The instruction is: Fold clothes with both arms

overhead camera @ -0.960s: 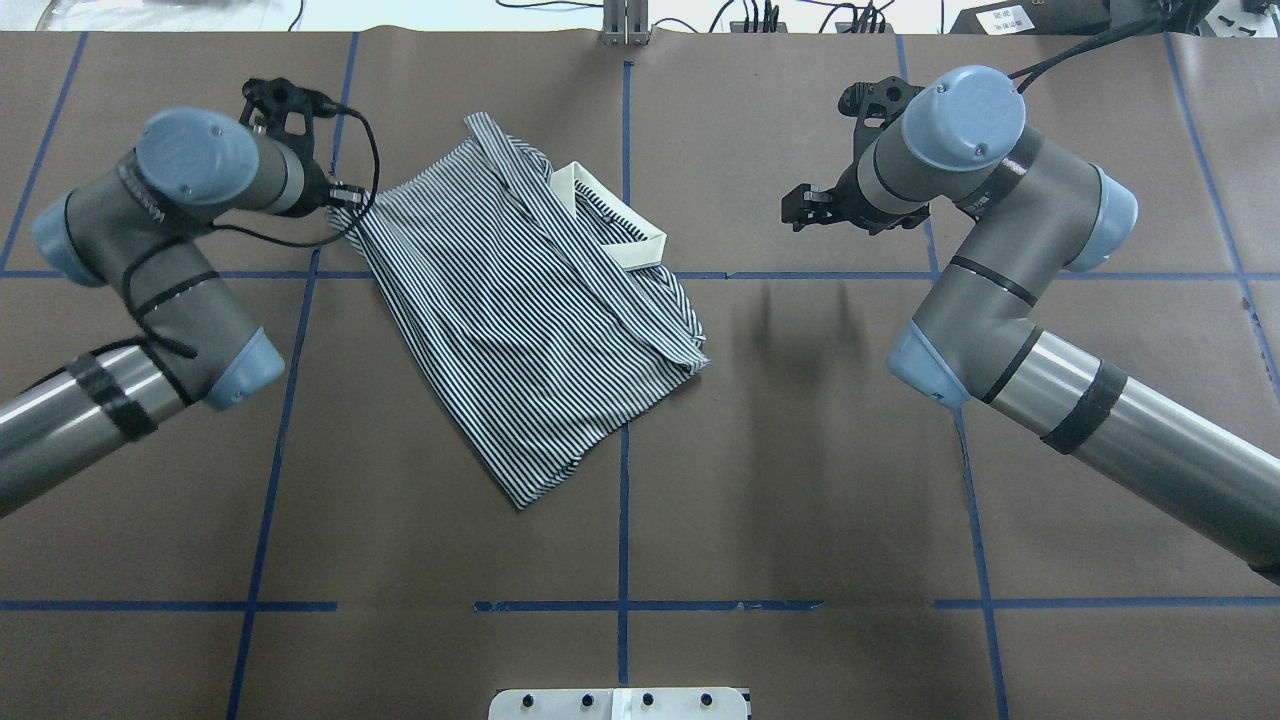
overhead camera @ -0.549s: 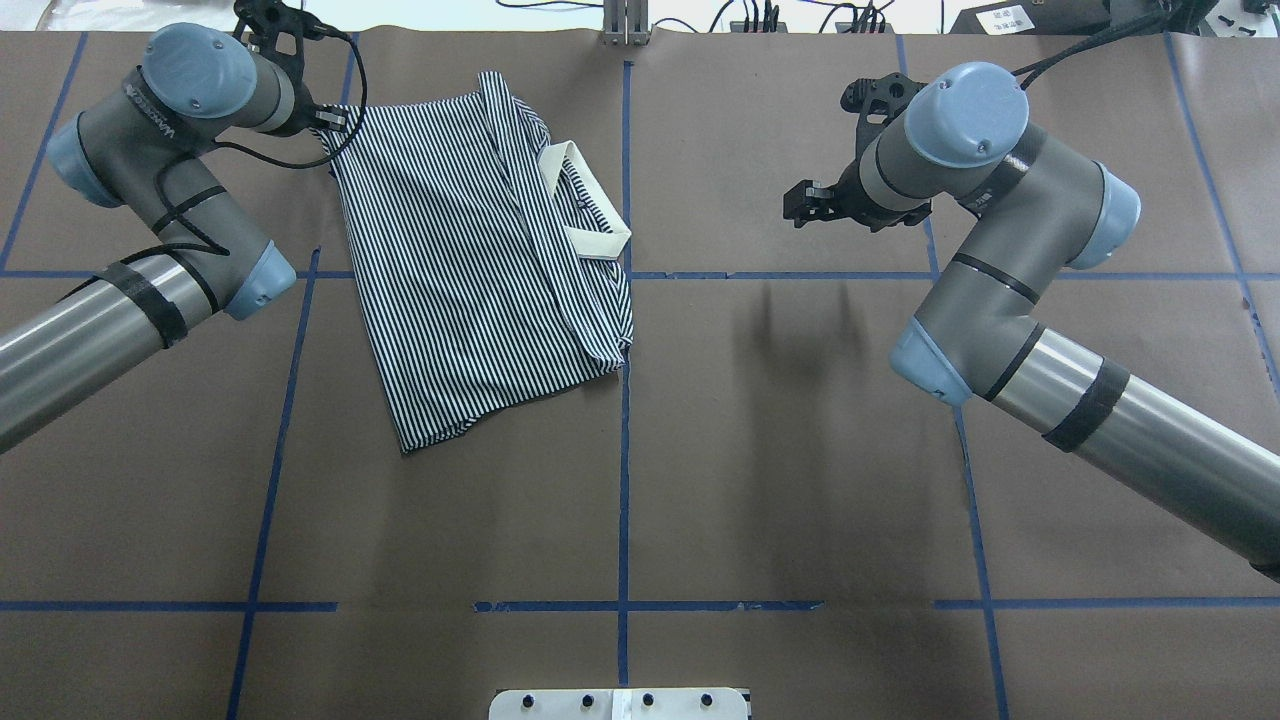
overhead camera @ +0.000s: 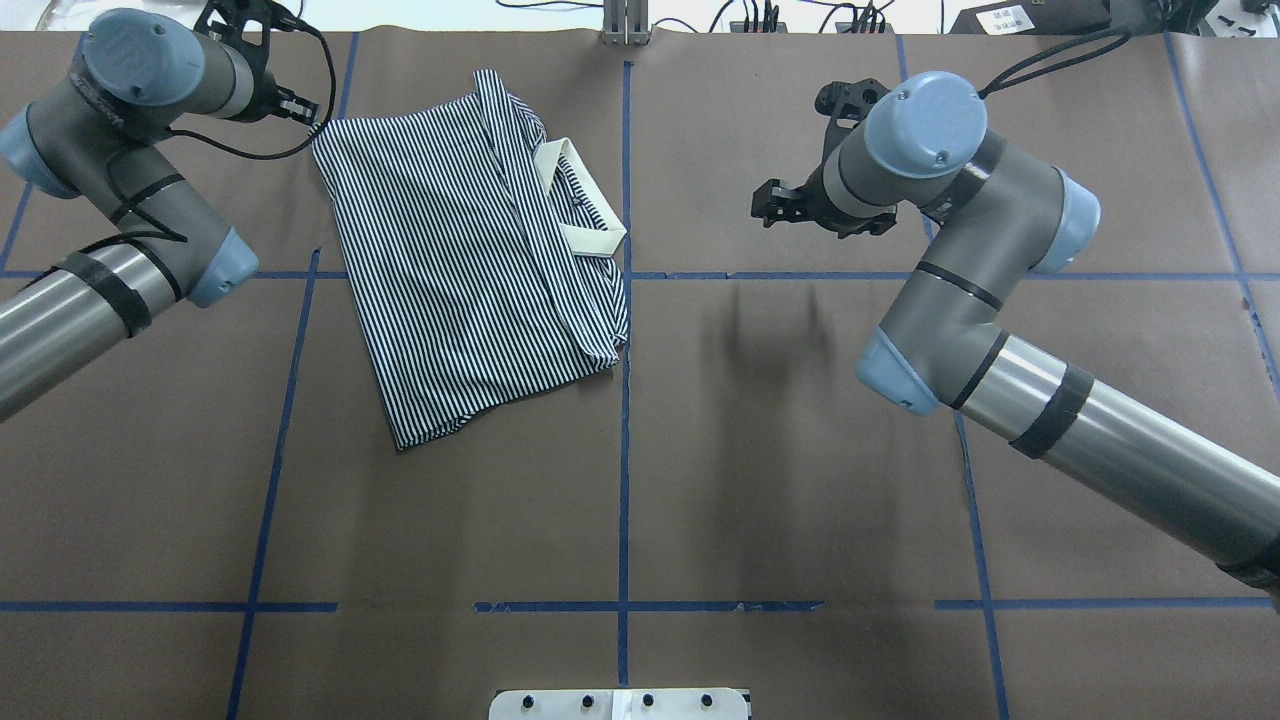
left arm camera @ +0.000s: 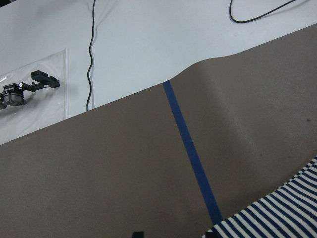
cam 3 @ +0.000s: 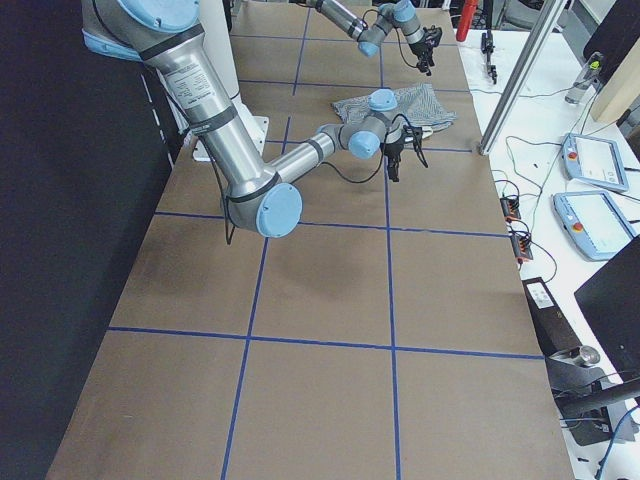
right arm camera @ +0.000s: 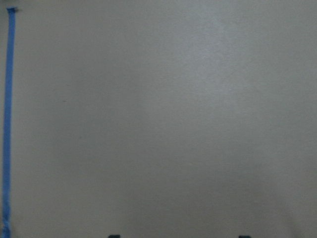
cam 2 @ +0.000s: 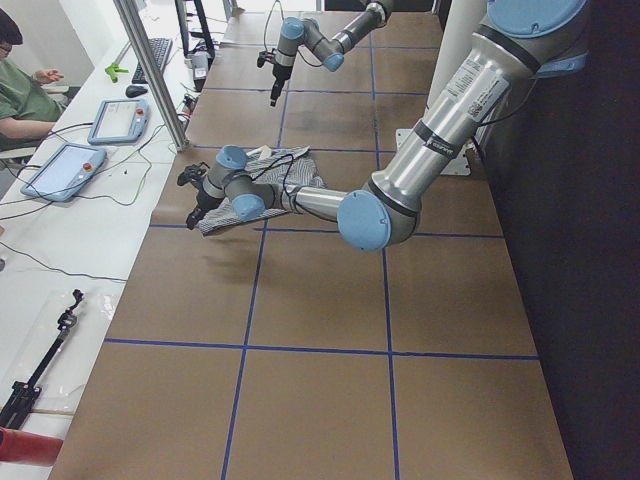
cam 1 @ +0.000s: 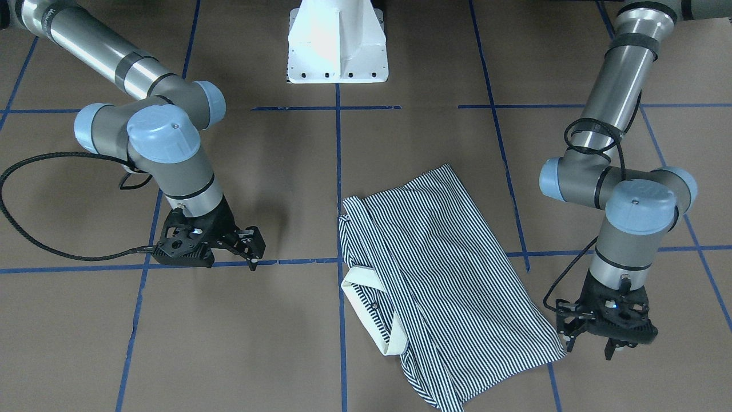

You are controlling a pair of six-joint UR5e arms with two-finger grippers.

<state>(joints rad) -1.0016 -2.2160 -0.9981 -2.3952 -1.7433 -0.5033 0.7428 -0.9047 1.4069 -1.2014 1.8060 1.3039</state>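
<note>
The striped polo shirt (overhead camera: 450,260) lies folded lengthwise on the brown table, left of centre, its cream collar (overhead camera: 585,205) on its right side. It also shows in the front-facing view (cam 1: 446,286). My left gripper (overhead camera: 303,108) is open and empty at the shirt's far left corner, close to it; the front-facing view (cam 1: 589,348) shows its fingers apart beside that corner. A strip of shirt (left arm camera: 277,213) shows in the left wrist view. My right gripper (overhead camera: 775,210) is open and empty, above bare table to the right of the shirt (cam 1: 251,249).
Blue tape lines (overhead camera: 624,420) grid the brown table cover. The white pedestal base (cam 1: 337,43) stands at the robot's side. A metal post (overhead camera: 625,20) and cables sit at the far edge. A side bench holds tablets (cam 2: 110,120) near a seated person (cam 2: 20,90).
My left gripper dragged the shirt's corner left and toward the far edge, turning the shirt, then let go of it. My right gripper moved slightly left.
</note>
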